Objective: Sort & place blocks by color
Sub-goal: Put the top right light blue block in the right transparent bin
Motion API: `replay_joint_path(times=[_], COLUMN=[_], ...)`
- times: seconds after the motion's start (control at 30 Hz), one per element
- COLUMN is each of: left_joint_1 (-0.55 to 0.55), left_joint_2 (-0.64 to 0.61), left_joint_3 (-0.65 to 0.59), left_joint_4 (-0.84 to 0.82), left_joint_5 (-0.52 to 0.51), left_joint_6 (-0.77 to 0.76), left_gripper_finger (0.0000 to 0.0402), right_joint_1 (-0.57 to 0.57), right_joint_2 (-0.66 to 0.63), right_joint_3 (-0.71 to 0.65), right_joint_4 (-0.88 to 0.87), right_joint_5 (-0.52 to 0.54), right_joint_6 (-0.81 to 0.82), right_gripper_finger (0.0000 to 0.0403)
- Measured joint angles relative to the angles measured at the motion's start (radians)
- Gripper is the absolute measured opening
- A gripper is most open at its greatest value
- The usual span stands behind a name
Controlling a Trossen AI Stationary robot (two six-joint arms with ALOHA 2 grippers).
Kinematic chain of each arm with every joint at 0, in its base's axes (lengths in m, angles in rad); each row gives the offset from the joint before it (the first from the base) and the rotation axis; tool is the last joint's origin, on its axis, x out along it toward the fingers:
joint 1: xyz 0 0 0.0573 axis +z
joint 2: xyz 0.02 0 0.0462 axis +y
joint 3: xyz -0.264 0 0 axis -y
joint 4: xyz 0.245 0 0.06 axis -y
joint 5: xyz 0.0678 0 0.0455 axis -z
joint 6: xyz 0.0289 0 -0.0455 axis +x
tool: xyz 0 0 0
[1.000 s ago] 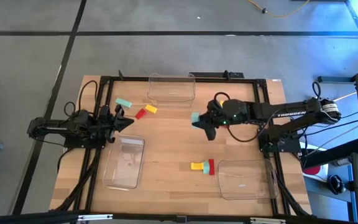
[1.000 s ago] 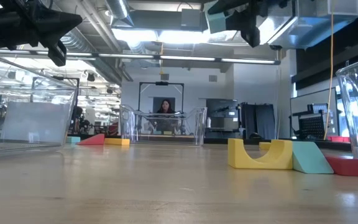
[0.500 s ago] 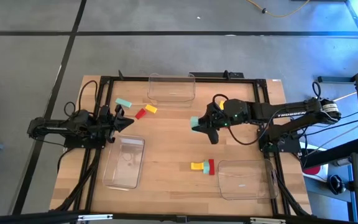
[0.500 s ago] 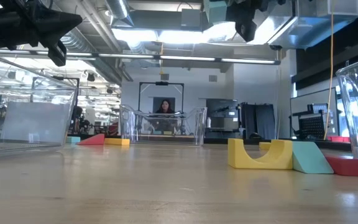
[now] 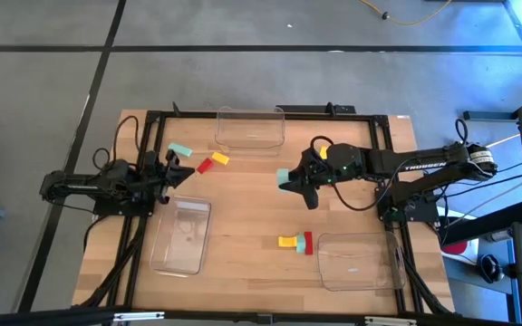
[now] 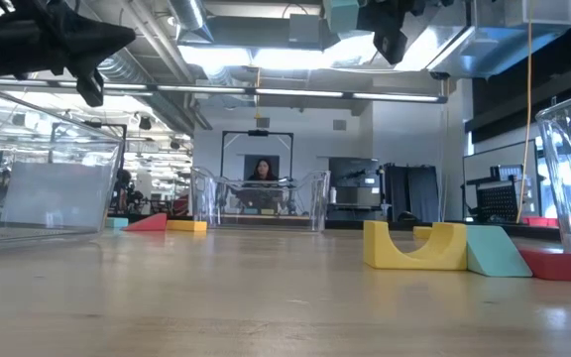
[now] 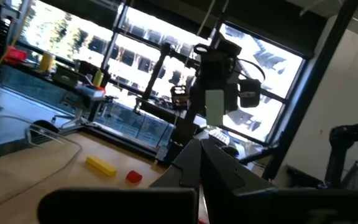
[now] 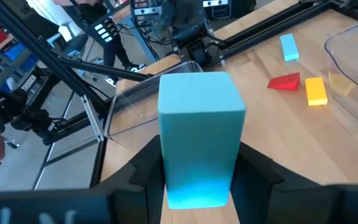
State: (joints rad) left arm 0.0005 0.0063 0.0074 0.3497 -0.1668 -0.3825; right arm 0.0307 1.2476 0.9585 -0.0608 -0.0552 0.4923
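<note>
Overhead, right gripper hangs above mid-table clamped on a teal block; left gripper, pinched together on nothing, waits at the left edge. Three trays look empty; a teal, red and yellow block lie far left, another cluster nearer. Low view: cluster on the wood. Right wrist: fingers flank the teal block. Sorting seems barely begun

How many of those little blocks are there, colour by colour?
Teal blocks: 3, one of them held up by the right gripper
Red blocks: 3
Yellow blocks: 3
Total: 9
</note>
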Motion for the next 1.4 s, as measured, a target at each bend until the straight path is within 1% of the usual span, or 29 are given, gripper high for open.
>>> replay_joint_path(times=[0.17,0.23,0.3,0.4,0.53,0.67,0.77,0.87,0.97,1.1,1.23,1.4], left_joint_1=[0.000,0.000,0.000,0.000,0.000,0.000,0.000,0.000,0.000,0.000,-0.007,-0.031], left_joint_2=[0.000,0.002,0.023,0.090,0.238,0.452,0.604,0.724,0.808,0.888,0.928,0.943], left_joint_3=[0.000,0.008,0.034,0.083,0.192,0.342,0.463,0.559,0.634,0.693,0.718,0.719], left_joint_4=[0.036,0.029,0.029,0.022,0.025,-0.033,-0.107,-0.126,-0.123,-0.125,-0.122,-0.117], left_joint_5=[-0.089,-0.118,-0.131,-0.140,-0.126,-0.072,-0.039,0.011,0.078,0.129,0.132,0.132], left_joint_6=[-0.045,-0.059,-0.062,-0.062,-0.061,-0.053,-0.018,0.013,0.043,0.071,0.071,0.071], left_gripper_finger=[0.0001,0.0007,0.0021,0.0055,0.0108,0.0157,0.0187,0.0208,0.0215,0.0214,0.0215,0.0213], right_joint_1=[0.000,0.000,0.000,0.000,0.000,0.000,0.000,0.000,0.000,0.000,0.000,0.000], right_joint_2=[0.000,0.000,0.000,0.000,0.000,0.000,0.000,0.000,0.000,0.000,0.000,0.000], right_joint_3=[0.000,0.000,0.000,0.000,0.000,0.000,0.000,0.000,0.000,0.000,0.000,0.000], right_joint_4=[0.015,0.019,0.021,0.021,0.035,0.052,0.058,0.058,0.066,0.069,0.072,0.079], right_joint_5=[0.000,0.002,0.008,0.008,0.009,0.009,0.009,0.009,0.009,-0.014,-0.024,-0.026], right_joint_6=[0.010,0.022,0.024,0.024,0.022,-0.002,-0.025,-0.046,-0.057,-0.076,-0.079,-0.082], right_gripper_finger=[0.0134,0.0134,0.0134,0.0134,0.0134,0.0134,0.0134,0.0134,0.0134,0.0134,0.0134,0.0134])
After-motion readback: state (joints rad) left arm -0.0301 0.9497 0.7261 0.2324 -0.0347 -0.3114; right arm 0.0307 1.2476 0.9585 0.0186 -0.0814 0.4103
